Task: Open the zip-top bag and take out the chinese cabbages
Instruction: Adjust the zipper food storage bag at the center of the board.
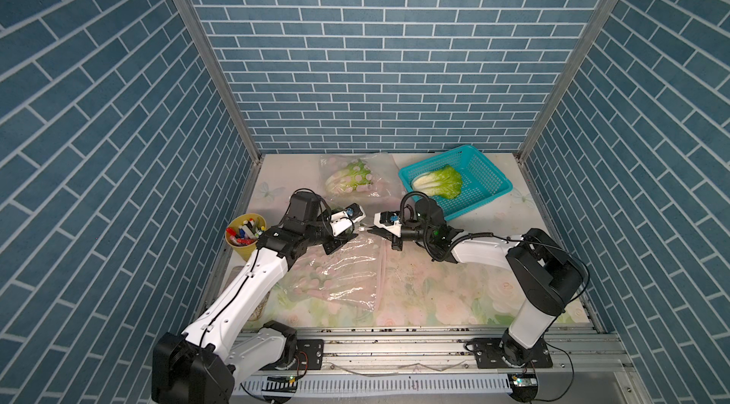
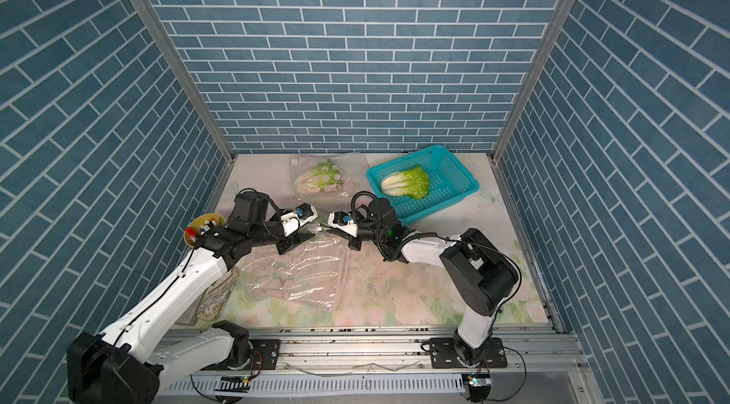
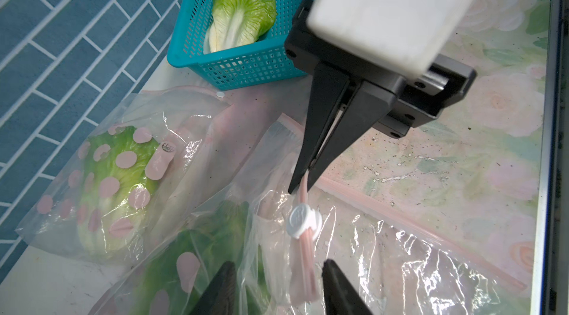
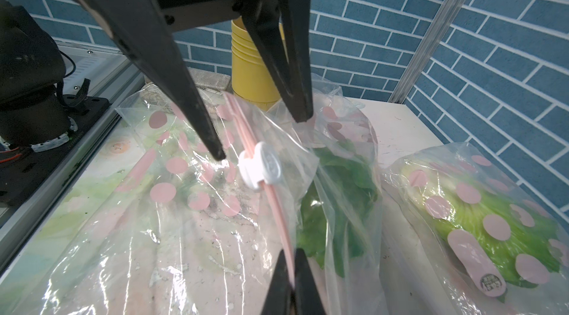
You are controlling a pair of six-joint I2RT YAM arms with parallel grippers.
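Cabbage one (image 1: 436, 183) lies loose in the basket (image 1: 490, 181) at 1 o'clock on the desk (image 1: 454, 283), with its whitish base toward 9 o'clock and its leaves toward 3 o'clock. Cabbage two (image 1: 347, 181) is at 12 o'clock, sealed inside the far bag (image 1: 381, 173), a clear bag with pink dots. Cabbage three (image 4: 338, 193) is inside the near bag (image 1: 335, 264). That bag spreads from the desk's centre toward 7 o'clock, and the cabbage sits at its 12 o'clock end, under where my two arms meet.

My right claw (image 3: 300, 179) comes in from 3 o'clock. Its fingers are pressed together on the near bag's pink zip (image 3: 304, 193), pinching it just beside the white slider (image 3: 304, 221) and holding that stretch up off the desk. My left claw (image 4: 260, 131) comes in from 9 o'clock with its fingers partly spread. It holds nothing. One finger stands on each side of the zip, on the other side of the slider from the right claw, so the slider is between the two claws. From the wrist views I can't tell whether either left finger touches the strip. One tip does rest against the bag's film.

The rest of the zip runs flat from the centre toward 6 o'clock. A yellow cup (image 1: 241, 251) of markers stands at 9 o'clock, beside my left arm.
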